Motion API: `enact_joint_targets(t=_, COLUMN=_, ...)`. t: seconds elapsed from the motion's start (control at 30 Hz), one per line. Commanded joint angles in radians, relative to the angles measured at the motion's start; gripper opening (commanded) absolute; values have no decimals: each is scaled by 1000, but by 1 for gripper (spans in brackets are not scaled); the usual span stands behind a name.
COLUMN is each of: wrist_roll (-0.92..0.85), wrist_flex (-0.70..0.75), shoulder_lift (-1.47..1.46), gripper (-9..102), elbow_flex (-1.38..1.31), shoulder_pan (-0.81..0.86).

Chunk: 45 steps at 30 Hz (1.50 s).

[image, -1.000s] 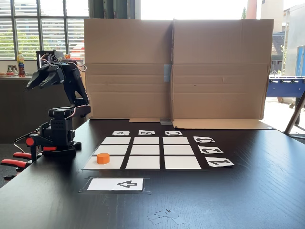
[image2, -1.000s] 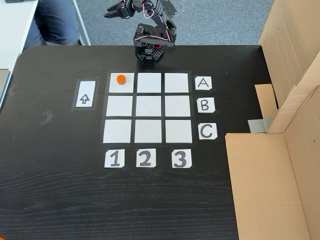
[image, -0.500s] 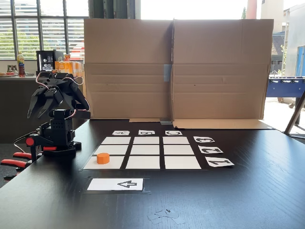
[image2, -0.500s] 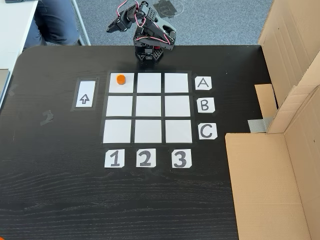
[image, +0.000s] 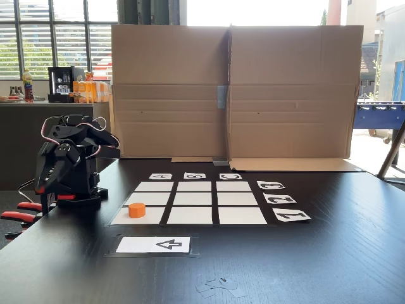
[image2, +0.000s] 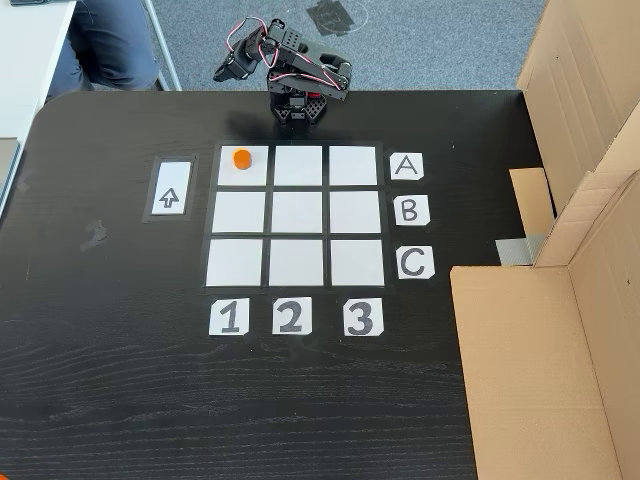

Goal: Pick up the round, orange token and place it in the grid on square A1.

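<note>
Table (image2: 120, 400), black woodgrain; cardboard backdrop (image: 234, 88)

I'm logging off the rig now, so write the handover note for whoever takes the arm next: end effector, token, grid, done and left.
End effector: folded back by the arm's base beyond the table's far edge, holding nothing; open or shut is unclear.
Token: lies on the grid's corner square, in row A and column 1, near that square's upper edge in the top-down fixed view.
Done: token sits in A1, apart from the arm.
Left: nothing apparent; confirm that the arm is parked.
</note>
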Motion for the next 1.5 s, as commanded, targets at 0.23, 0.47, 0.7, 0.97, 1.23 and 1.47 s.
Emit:
enact_joint_targets(t=0.23, wrist_roll=-6, wrist_flex=-48, shoulder_lift=5, gripper=-1, elbow_flex=61, shoulder_pan=54)
enact_joint_targets(t=0.47, wrist_roll=-6, wrist_flex=-91, shoulder_lift=6, gripper=-1, elbow_flex=101, shoulder_pan=54)
enact_joint_targets(t=0.7, wrist_roll=-9, wrist_flex=-104, shoulder_lift=5, gripper=-1, elbow_flex=115, shoulder_pan=55)
enact_joint_targets(t=0.97, wrist_roll=-9, wrist_flex=-104, shoulder_lift=5, gripper=-1, elbow_flex=115, shoulder_pan=51)
enact_joint_targets(t=1.23, wrist_roll=-9, wrist_flex=-104, shoulder_lift=5, gripper=-1, elbow_flex=115, shoulder_pan=51)
enact_joint_targets(t=1.47, wrist_roll=-6, wrist_flex=-104, shoulder_lift=5, gripper=0, elbow_flex=115, shoulder_pan=40)
